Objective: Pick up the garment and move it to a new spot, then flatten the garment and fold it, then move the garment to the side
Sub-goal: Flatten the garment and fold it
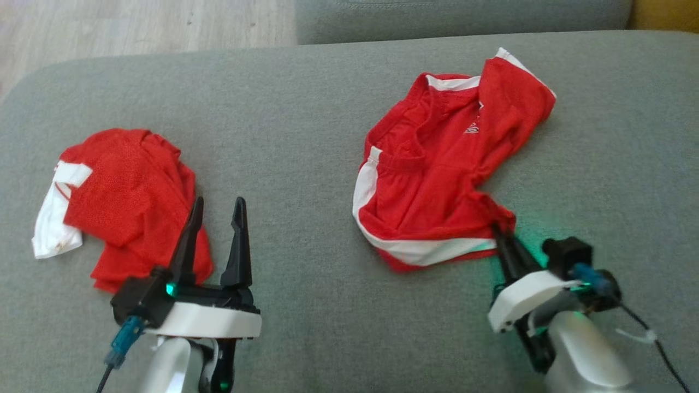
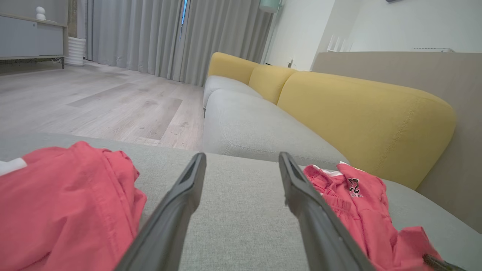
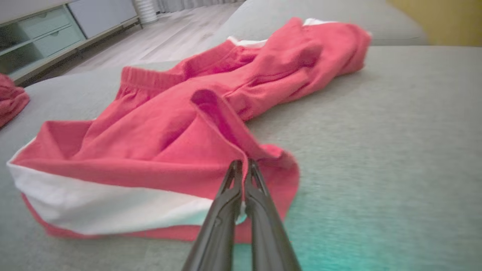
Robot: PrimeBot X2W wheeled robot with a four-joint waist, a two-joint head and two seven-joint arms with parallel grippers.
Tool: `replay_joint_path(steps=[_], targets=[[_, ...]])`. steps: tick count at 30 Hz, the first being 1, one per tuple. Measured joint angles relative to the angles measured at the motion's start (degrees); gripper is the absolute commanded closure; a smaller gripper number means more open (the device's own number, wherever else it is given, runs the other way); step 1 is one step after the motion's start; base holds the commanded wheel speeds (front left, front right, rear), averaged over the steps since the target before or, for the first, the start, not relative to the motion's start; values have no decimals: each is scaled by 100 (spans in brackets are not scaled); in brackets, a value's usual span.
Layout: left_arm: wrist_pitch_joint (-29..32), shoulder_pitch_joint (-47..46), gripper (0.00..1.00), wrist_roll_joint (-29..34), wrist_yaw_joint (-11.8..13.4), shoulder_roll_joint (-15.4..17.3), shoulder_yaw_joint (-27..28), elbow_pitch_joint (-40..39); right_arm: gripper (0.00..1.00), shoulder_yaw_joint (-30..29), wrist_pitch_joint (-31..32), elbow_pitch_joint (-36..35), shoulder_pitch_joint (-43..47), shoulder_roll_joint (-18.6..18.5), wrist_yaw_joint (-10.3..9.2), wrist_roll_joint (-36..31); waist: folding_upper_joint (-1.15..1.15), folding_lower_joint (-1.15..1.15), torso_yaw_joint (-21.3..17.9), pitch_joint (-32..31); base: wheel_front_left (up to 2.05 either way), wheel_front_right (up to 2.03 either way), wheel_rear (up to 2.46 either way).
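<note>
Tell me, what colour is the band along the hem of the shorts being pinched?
White band on red shorts; the right wrist view shows it best.

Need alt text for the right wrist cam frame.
The right hand, pinched shut, grips a raised fold at the near edge of crumpled red shorts with a white stripe, lying on a grey sofa cushion. A second red garment peeks in at the far left.
</note>
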Motion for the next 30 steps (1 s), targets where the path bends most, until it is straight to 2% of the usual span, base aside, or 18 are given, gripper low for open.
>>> replay_joint_path(steps=[7, 13, 14, 15, 18, 22, 30], targets=[[0, 10, 0, -1, 0, -1, 160, -14, 100, -1599, -13, -513, 216, -9, 0, -536, 0, 0, -232, -153, 0, 0, 0], [0, 29, 0, -20, 0, -2, 153, -46, 100, -2989, 533, -1031, 555, 7, 0, -1232, 0, -1, -383, -251, 0, 0, 0], [0, 29, 0, -43, 0, -2, 148, -55, 75, -3150, 583, -1102, 555, 11, 0, -1366, 0, -1, -387, -255, 0, 0, 0], [0, 29, 0, -51, 0, -2, 145, -56, 0, -3317, 595, -1196, 551, 18, 0, -1482, 0, -1, -388, -255, 0, 0, 0], [0, 28, 0, -51, 0, -2, 118, -57, 0, -3409, 552, -1324, 516, 12, 0, -1463, 0, -1, -363, -248, 0, 0, 0], [0, 28, 0, -52, 0, -2, 109, -55, 0, -2911, 246, -1441, 517, 31, 0, -1245, 0, 0, -298, -238, 0, 0, 0], [0, 27, 0, -96, 0, -2, 37, -53, 0, -1192, -29, -2028, 666, 23, 0, -439, 0, -1, -103, -211, 0, 0, 0]])
